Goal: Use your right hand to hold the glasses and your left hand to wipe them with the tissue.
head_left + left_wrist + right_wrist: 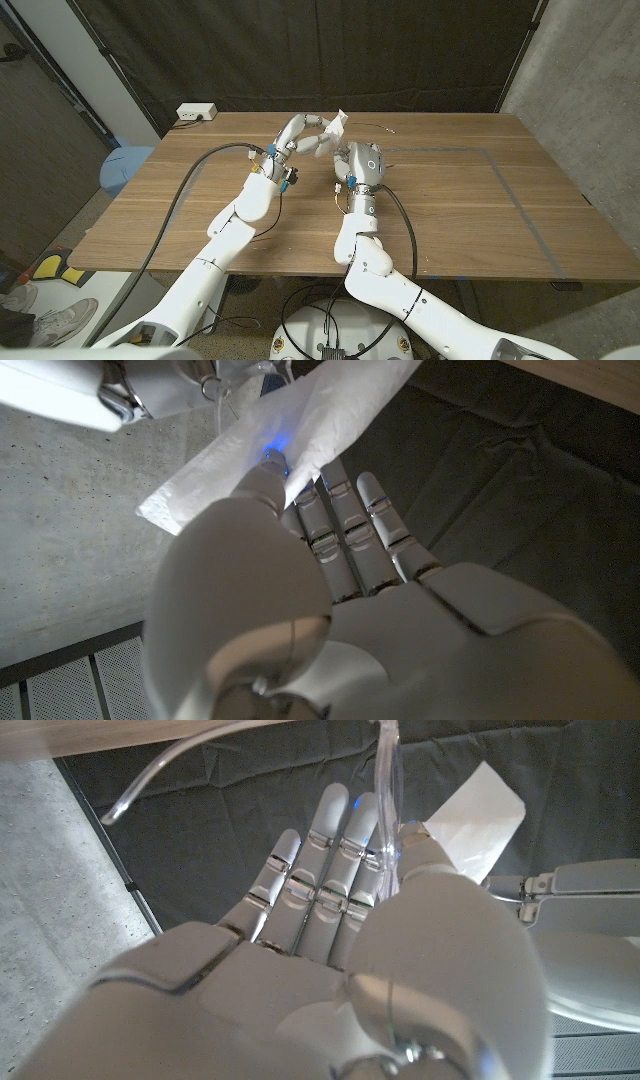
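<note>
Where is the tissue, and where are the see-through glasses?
tissue [300,430], left wrist view, middle of the white sheet.
glasses [387,780], right wrist view, clear frame by the thumb.
left hand [296,136], head view, middle of the hand.

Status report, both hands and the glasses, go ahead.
Left hand pinching tissue. Right hand holding clear glasses. Both raised together over table. Nothing in the way.

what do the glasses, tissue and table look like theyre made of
Glasses: likely clear plastic; the frame and temple are see-through and glossy.
Tissue: thin white paper, matte, with light glowing through it.
Table: wood or wood-look laminate; brown grain lines, smooth, low sheen.
</note>
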Tool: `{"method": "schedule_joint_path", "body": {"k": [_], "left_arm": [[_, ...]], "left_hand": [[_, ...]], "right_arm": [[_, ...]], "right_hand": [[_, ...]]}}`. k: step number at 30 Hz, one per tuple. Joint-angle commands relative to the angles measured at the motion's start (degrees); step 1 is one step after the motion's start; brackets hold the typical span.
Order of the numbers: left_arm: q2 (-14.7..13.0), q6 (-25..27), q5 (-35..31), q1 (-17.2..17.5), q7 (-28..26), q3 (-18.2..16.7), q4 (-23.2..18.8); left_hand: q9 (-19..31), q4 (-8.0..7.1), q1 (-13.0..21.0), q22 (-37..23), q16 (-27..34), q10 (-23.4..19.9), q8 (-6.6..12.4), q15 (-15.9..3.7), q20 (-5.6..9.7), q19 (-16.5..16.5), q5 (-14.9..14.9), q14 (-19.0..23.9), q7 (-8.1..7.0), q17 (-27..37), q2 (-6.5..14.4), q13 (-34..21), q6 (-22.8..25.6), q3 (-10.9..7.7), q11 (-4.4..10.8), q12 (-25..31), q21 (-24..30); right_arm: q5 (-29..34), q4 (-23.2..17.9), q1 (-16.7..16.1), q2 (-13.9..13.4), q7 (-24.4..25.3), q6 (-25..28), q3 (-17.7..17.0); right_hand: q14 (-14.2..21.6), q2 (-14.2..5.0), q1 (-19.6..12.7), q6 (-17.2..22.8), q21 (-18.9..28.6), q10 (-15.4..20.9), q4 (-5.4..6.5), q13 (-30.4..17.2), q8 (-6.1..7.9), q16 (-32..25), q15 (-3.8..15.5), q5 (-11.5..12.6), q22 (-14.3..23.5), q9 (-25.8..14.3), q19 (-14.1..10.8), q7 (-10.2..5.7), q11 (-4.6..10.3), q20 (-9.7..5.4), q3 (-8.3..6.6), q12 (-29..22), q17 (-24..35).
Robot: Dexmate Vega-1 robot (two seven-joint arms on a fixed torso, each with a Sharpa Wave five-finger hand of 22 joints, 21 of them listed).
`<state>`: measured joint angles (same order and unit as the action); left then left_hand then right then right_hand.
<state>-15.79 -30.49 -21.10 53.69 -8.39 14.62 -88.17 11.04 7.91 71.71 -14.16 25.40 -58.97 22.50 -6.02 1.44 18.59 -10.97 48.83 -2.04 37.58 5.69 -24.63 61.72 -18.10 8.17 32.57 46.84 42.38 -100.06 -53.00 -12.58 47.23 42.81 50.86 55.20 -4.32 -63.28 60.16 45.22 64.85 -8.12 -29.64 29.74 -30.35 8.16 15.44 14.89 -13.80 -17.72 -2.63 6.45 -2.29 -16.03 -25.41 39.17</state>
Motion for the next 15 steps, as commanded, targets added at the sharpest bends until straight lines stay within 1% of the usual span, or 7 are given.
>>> {"method": "schedule_joint_path", "body": {"k": [1,5,10,13,15], "left_arm": [[0.0,-0.1,3.4,0.4,1.6,0.4,-0.8],[-0.8,0.7,3.3,1.0,2.7,0.2,-1.9],[-1.1,1.1,3.2,1.7,2.8,-0.1,-2.6],[-1.2,1.0,3.1,1.9,2.5,-0.3,-2.7],[-1.3,0.8,2.9,2.0,2.3,-0.3,-2.6]], "left_hand": [[0.2,-0.27,0.3,-0.1,-0.4,-2.0,-0.28,-7.44,0.04,-0.3,0.0,0.8,0.23,0.4,0.1,-0.3,0.4,-0.06,1.81,-0.3,0.6],[0.2,-0.36,0.2,0.0,-0.6,-2.0,-0.40,-7.34,0.05,-0.4,0.0,0.9,0.23,0.4,0.1,-0.4,0.4,-0.07,1.82,-0.4,0.8],[0.2,-0.40,0.1,0.1,-0.7,-2.3,-0.50,-7.33,0.13,-0.5,0.0,0.9,0.21,0.5,0.0,-0.4,0.6,-0.01,1.81,-0.5,1.0],[0.2,-0.40,0.2,0.1,-0.8,-2.4,-0.58,-7.38,0.17,-0.5,0.0,1.0,0.20,0.6,0.1,-0.4,0.7,-0.07,1.86,-0.6,1.2],[0.2,-0.44,0.1,0.1,-0.8,-2.3,-0.64,-7.32,0.16,-0.6,0.0,1.0,0.20,0.6,0.1,-0.5,0.7,-0.05,1.76,-0.7,1.3]], "right_arm": [[-0.6,-0.4,-0.2,-0.1,-1.1,-0.5,-0.4],[-0.9,-0.7,-0.4,0.1,-0.8,-0.8,-0.8],[-2.0,-1.0,-0.9,0.8,-0.2,-1.1,-1.8],[-3.0,-1.5,-1.3,1.2,-0.1,-1.6,-2.6],[-4.3,-2.4,-1.9,1.4,-0.1,-2.2,-3.5]], "right_hand": [[0.5,-0.75,-0.7,2.1,0.4,0.6,-0.31,-0.2,0.16,-0.4,4.82,0.1,0.1,-0.1,0.2,-1.36,-0.02,-1.10,-0.60,0.0,0.3],[0.6,-0.69,-0.7,2.0,0.6,0.8,-0.36,-0.2,0.16,-0.5,4.81,0.1,0.1,-0.1,0.3,-1.24,-0.12,-1.08,-0.63,0.0,0.4],[0.7,-0.63,-0.8,2.1,0.8,1.0,-0.39,-0.2,0.20,-0.6,4.80,0.1,0.1,-0.2,0.3,-1.17,-0.38,-1.07,-0.67,0.1,0.6],[0.7,-0.64,-0.8,2.1,0.9,1.1,-0.43,-0.2,0.20,-0.6,4.81,0.1,0.0,-0.2,0.4,-1.14,-0.10,-0.98,-0.74,0.1,0.6],[0.7,-0.61,-0.9,2.2,1.0,1.1,-0.45,-0.2,0.23,-0.6,4.80,0.1,0.0,-0.3,0.4,-1.08,-0.53,-0.95,-0.77,0.1,0.7]]}}
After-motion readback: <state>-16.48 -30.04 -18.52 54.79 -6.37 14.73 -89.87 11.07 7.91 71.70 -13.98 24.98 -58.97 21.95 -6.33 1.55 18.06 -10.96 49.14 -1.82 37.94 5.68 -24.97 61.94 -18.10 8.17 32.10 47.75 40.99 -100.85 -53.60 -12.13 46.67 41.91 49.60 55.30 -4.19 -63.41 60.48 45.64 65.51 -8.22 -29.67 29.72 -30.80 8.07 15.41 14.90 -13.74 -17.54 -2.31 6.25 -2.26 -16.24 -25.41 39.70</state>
